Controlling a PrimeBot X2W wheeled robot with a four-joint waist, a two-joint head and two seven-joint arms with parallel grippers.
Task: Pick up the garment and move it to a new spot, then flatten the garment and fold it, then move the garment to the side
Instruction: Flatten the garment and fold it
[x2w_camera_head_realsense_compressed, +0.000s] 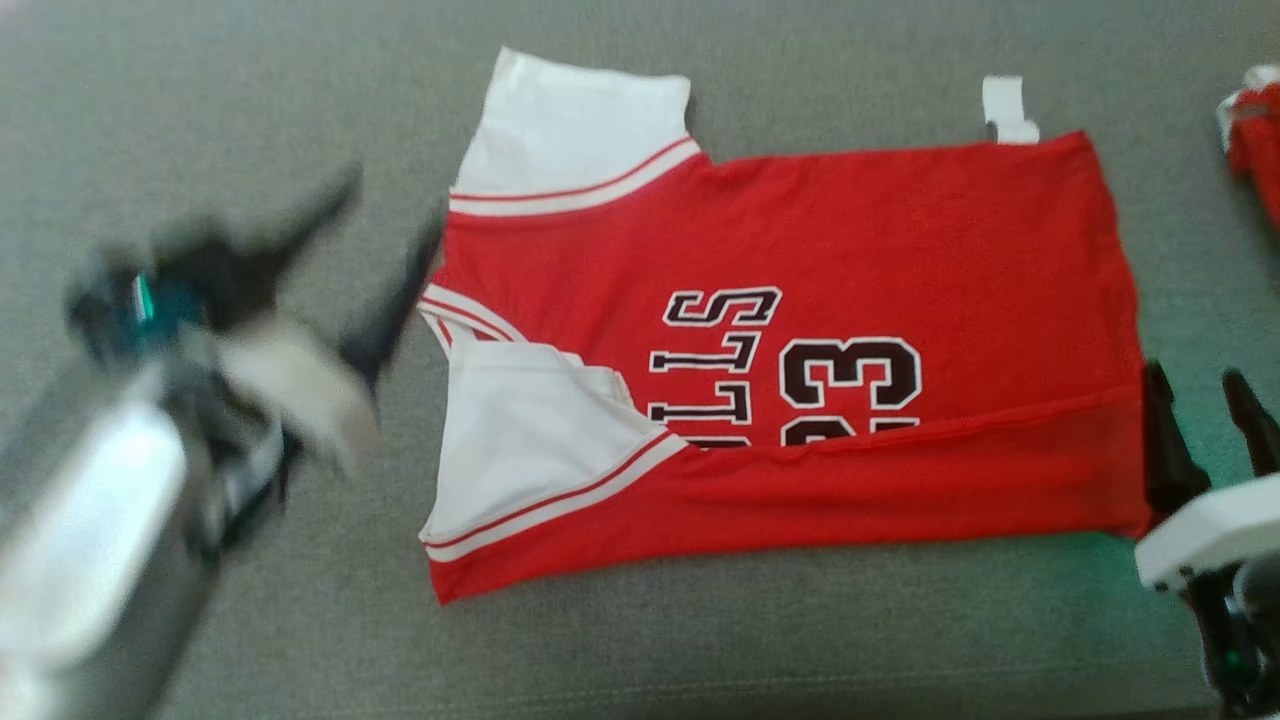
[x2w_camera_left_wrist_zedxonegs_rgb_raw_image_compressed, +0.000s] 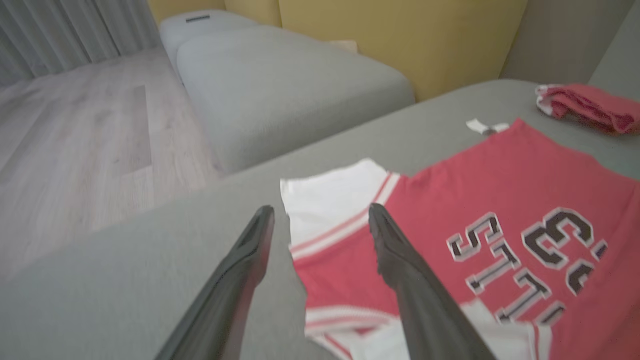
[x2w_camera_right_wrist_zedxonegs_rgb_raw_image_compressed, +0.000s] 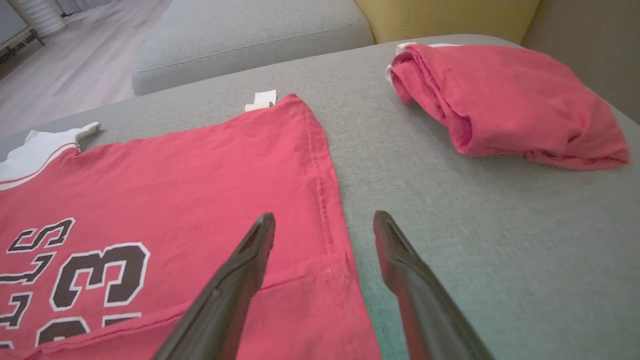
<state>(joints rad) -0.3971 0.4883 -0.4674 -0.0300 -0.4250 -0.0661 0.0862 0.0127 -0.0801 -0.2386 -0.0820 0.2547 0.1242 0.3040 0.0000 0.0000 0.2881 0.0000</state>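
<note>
A: We log the red jersey (x2w_camera_head_realsense_compressed: 850, 300) flat on the grey sofa cushion (x2w_camera_head_realsense_compressed: 250, 100), its near long edge folded up over the print. The long axis runs across us: collar and white sleeves to the left, hem to the right.

B: Agreed. The left end effector (x2w_camera_head_realsense_compressed: 395, 205), fingers spread and empty, sits just beside the collar end. The right end effector (x2w_camera_head_realsense_compressed: 1193, 372), likewise released, sits just off the hem's near corner. We judge each arm nearer its own end.

A: Writing?

B: We read "LLS" and "23", partly hidden by the fold. The white tag (x2w_camera_head_realsense_compressed: 1008, 108) at the hem is illegible. A second folded red garment (x2w_camera_right_wrist_zedxonegs_rgb_raw_image_compressed: 505, 100) lies well apart, to the right.
</note>
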